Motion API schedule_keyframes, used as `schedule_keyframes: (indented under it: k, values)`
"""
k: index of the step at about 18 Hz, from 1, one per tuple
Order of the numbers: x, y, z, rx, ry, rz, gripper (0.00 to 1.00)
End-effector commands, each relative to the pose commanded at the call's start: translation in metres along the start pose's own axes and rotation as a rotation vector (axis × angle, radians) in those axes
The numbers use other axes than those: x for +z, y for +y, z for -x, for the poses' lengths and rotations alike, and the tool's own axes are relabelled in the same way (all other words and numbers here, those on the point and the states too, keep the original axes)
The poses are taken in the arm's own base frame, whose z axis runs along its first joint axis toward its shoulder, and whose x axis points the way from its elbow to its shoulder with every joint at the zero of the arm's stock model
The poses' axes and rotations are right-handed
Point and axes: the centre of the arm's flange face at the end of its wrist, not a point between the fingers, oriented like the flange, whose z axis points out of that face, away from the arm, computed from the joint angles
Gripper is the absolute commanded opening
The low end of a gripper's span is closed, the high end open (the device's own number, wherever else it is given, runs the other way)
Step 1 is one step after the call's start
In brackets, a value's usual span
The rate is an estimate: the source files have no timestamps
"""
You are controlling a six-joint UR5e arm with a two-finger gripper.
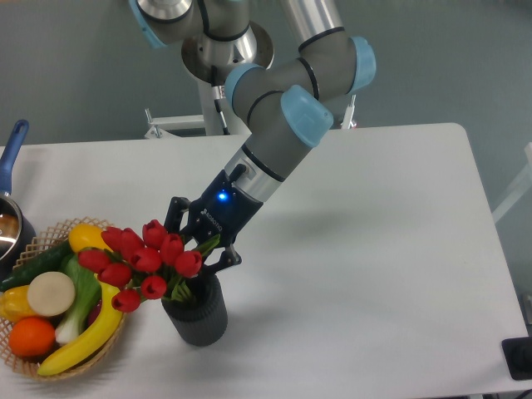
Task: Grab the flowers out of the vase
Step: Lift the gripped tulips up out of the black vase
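You have the gripper (202, 247) clamped on the flowers (143, 261), its black fingers closed around the bunch just behind the red buds, where the green leaves show. The stems run down into the vase (196, 313), which stands upright on the white table (374, 249) near its front edge; the bunch leans out toward ten o'clock from the vase mouth, so the buds hang over the table and the rim of the wicker basket (40, 241). That basket sits just beside the vase at nine o'clock, and it is your nearest obstacle: a banana (90, 332) curves along its near side, with an orange (32, 336), a pale round slice (51, 293), a cucumber (35, 266) and a yellow fruit (90, 238) packed in. The lowest buds sit right over the banana and leafy greens. At the far left edge, around ten o'clock, you can see a pot with a blue handle (12, 156). The arm reaches in from one o'clock, its wrist light glowing blue.
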Motion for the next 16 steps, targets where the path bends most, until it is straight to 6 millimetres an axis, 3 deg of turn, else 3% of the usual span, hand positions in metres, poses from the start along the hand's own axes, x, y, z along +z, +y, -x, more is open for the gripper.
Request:
schedule_keyframes:
  k: [7,16]
  values:
    - [-0.045,-0.017,0.006,-0.048,-0.020,-0.116,0.39]
    - [-0.062,-0.032,-0.002,-0.096,-0.018,-0.164,0.39]
